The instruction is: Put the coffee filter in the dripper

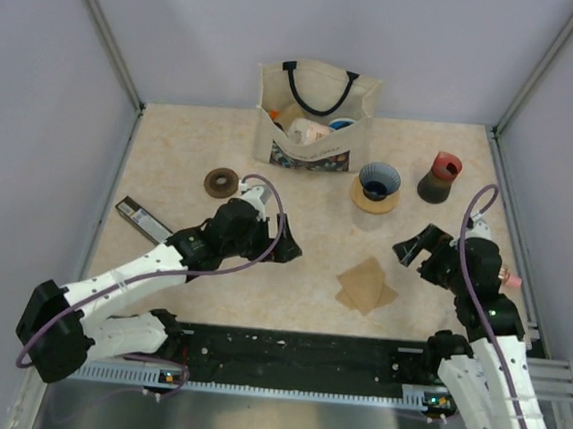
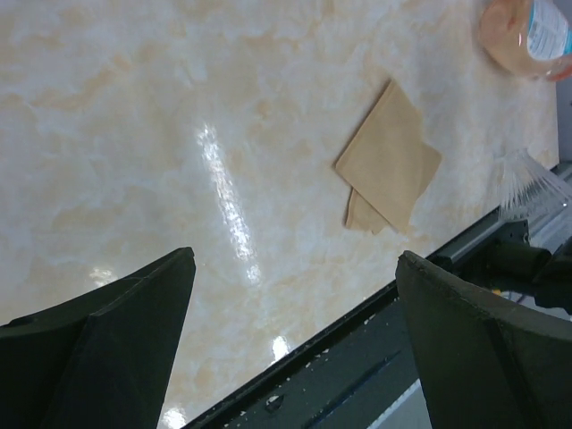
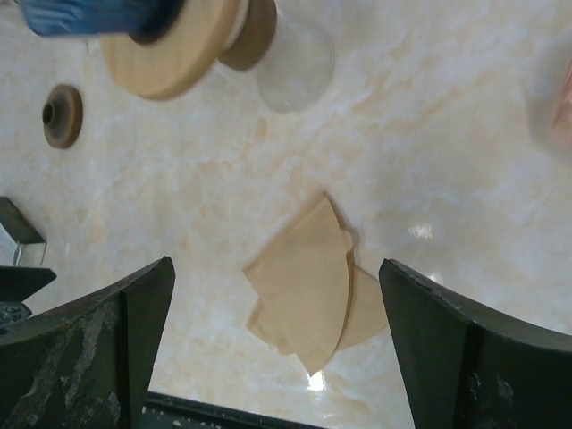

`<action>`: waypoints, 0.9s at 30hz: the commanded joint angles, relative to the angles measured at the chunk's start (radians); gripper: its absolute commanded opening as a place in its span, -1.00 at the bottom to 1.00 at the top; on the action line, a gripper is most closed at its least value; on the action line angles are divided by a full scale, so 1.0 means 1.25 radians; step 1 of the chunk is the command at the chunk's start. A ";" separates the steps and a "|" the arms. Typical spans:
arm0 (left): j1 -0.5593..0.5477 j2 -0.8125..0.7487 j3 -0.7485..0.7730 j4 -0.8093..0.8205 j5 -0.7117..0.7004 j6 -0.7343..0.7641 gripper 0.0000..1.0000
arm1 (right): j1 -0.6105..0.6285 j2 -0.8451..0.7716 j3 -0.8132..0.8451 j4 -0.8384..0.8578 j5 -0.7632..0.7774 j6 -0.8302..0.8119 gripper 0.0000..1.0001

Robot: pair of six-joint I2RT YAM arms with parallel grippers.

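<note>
The coffee filter (image 1: 366,285) lies flat on the table in front of the arms, a tan paper fan with a second layer showing under it (image 3: 304,286) (image 2: 389,161). The dripper (image 1: 377,185), a blue cone on a round tan base, stands upright behind it, and part of its base and cone shows in the right wrist view. My left gripper (image 1: 283,248) (image 2: 295,257) hangs open to the left of the filter, empty. My right gripper (image 1: 416,248) (image 3: 275,264) is open above the filter's right side, with nothing between its fingers.
A canvas bag (image 1: 315,117) with items stands at the back. A dark grinder with a red top (image 1: 439,178) is right of the dripper. A brown ring (image 1: 221,182) and a flat dark bar (image 1: 143,220) lie on the left. A pink bottle (image 1: 510,279) lies by the right arm.
</note>
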 commanded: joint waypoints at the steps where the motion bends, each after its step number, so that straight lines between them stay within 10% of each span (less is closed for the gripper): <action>1: -0.008 0.057 -0.058 0.233 0.153 -0.067 0.98 | -0.003 0.017 -0.107 0.082 -0.130 0.096 0.90; 27: -0.138 0.496 0.069 0.411 0.218 -0.111 0.97 | -0.001 0.286 -0.310 0.469 -0.221 0.096 0.75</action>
